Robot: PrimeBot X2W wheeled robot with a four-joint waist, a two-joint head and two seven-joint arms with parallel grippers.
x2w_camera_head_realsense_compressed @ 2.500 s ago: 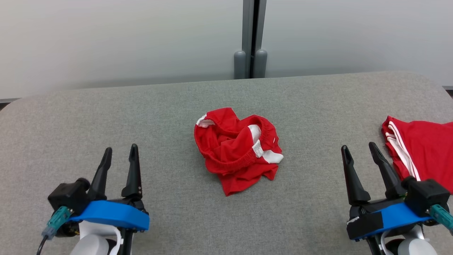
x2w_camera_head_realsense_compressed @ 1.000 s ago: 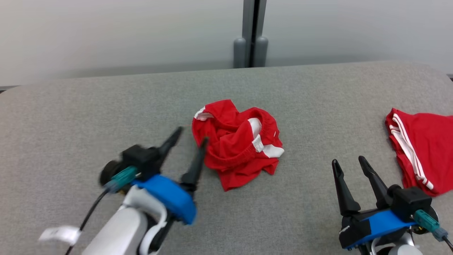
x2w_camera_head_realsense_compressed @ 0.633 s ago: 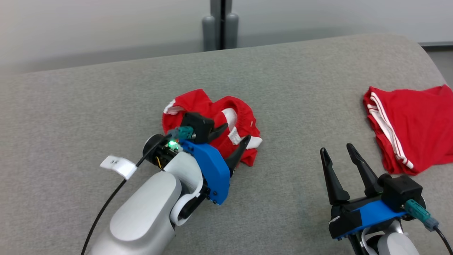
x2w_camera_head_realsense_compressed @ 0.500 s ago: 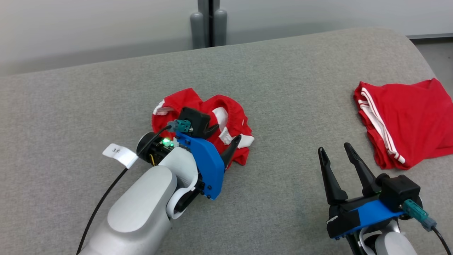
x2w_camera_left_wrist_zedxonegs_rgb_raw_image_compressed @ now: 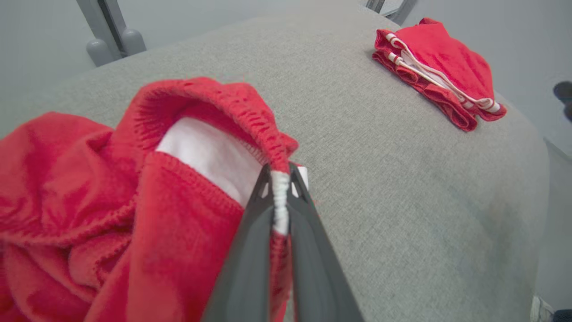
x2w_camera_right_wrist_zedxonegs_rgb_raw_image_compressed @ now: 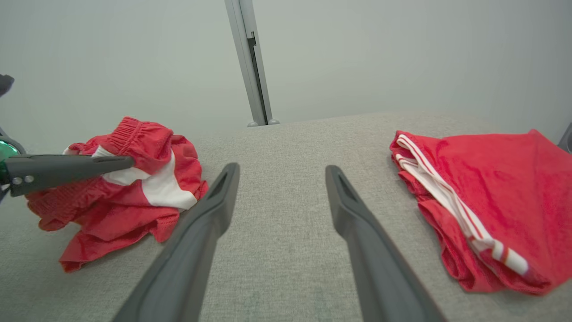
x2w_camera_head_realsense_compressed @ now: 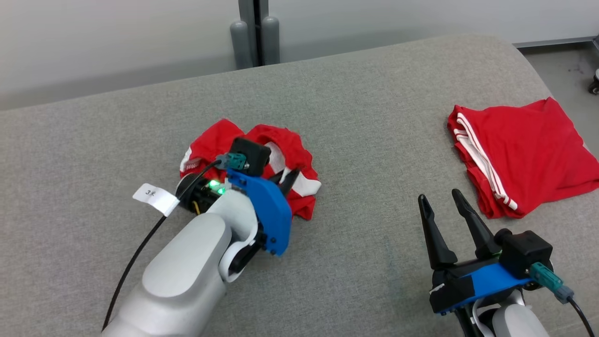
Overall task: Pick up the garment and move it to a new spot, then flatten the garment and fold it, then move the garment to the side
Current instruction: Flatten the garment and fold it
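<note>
Red garment (x2w_camera_head_realsense_compressed: 281, 140) (x2w_camera_left_wrist_zedxonegs_rgb_raw_image_compressed: 89, 188) (x2w_camera_right_wrist_zedxonegs_rgb_raw_image_compressed: 134, 197): crumpled heap with white patches, lying on the worktop (x2w_camera_head_realsense_compressed: 374, 117) left of middle in the head view, its elastic waistband raised on the side nearest the other cloth.
Grey worktop: woven fabric surface with a rounded far-right corner.
Left hand (x2w_camera_head_realsense_compressed: 288, 177) (x2w_camera_left_wrist_zedxonegs_rgb_raw_image_compressed: 280, 179): reaches over the heap from the near side, its fingers pressed narrow together. They pinch the waistband edge where red meets white, and in the left wrist view a white strip of fabric is squeezed between the tips.
Right hand (x2w_camera_head_realsense_compressed: 440, 196) (x2w_camera_right_wrist_zedxonegs_rgb_raw_image_compressed: 282, 170): low at the near right, fingers spread wide, holding nothing, pointing at the bare worktop between the two cloths.
Second cloth (x2w_camera_head_realsense_compressed: 519, 150) (x2w_camera_left_wrist_zedxonegs_rgb_raw_image_compressed: 440, 67) (x2w_camera_right_wrist_zedxonegs_rgb_raw_image_compressed: 491, 188): red with white stripes along one edge, folded flat at the far right, well apart from the heap.
Post (x2w_camera_head_realsense_compressed: 255, 28): grey, upright against the pale wall behind the far edge.
Tag (x2w_camera_head_realsense_compressed: 154, 196): white, on the left arm's black cable.
</note>
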